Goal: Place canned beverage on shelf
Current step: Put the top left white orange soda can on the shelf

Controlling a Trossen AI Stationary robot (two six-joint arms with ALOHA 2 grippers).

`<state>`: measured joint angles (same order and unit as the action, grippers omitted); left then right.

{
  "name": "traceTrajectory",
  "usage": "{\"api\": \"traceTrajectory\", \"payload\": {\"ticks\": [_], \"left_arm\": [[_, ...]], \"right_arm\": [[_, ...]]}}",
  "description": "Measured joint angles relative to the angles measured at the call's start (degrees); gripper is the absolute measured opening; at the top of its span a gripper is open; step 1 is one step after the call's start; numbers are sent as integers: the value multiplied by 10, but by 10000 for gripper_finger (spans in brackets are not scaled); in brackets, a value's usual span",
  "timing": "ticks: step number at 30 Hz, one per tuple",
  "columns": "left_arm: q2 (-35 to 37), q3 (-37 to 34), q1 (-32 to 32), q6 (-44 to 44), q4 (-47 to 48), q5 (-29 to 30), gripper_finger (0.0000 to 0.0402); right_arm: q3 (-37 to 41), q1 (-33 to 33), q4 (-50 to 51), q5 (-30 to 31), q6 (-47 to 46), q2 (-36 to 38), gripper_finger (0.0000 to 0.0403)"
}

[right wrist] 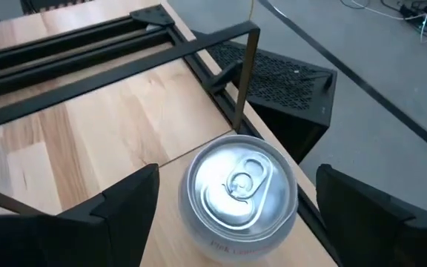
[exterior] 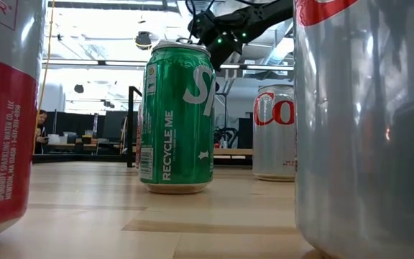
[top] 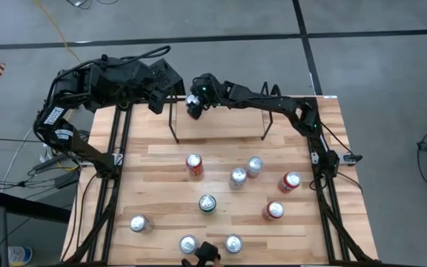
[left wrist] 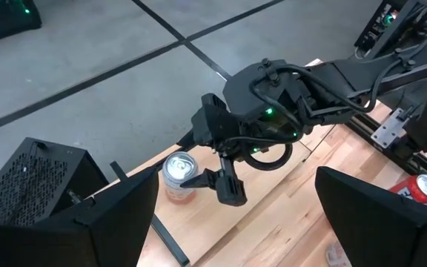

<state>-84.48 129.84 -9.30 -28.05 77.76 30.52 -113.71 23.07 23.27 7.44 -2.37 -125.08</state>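
Green can (exterior: 177,119), light wood table (top: 161,185)

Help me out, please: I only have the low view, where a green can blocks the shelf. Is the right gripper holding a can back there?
Observer: Not gripping. The right gripper is at the left end of the shelf, its open fingers on either side of a silver-topped can with a gap at each side.
Operator: Is that can already down on the shelf?
Observer: In the right wrist view it appears to stand upright on the shelf's wood floor.
Operator: Where is the left arm?
Observer: The left gripper hangs just left of the shelf, open and empty.
Operator: How many cans are left on the table?
Observer: Nine, the green can among them, all upright in front of the shelf.
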Motion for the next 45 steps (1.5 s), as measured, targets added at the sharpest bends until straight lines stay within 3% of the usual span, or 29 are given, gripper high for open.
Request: {"api": "traceTrajectory", "payload": {"ticks": [22,28,35,45], "left_arm": [[0,0,0,5,0,3,348],[0,0,0,11,0,0,348],[0,0,0,10,14,-1,348],[0,0,0,39,14,-23,348]], "right_arm": [[1,3,-3,-3,-7,-35,319],[1,4,-4,-68,56,-35,286],[-12,16,17,-149,89,-35,280],[-93,36,86,-192,201,-35,278]]}}
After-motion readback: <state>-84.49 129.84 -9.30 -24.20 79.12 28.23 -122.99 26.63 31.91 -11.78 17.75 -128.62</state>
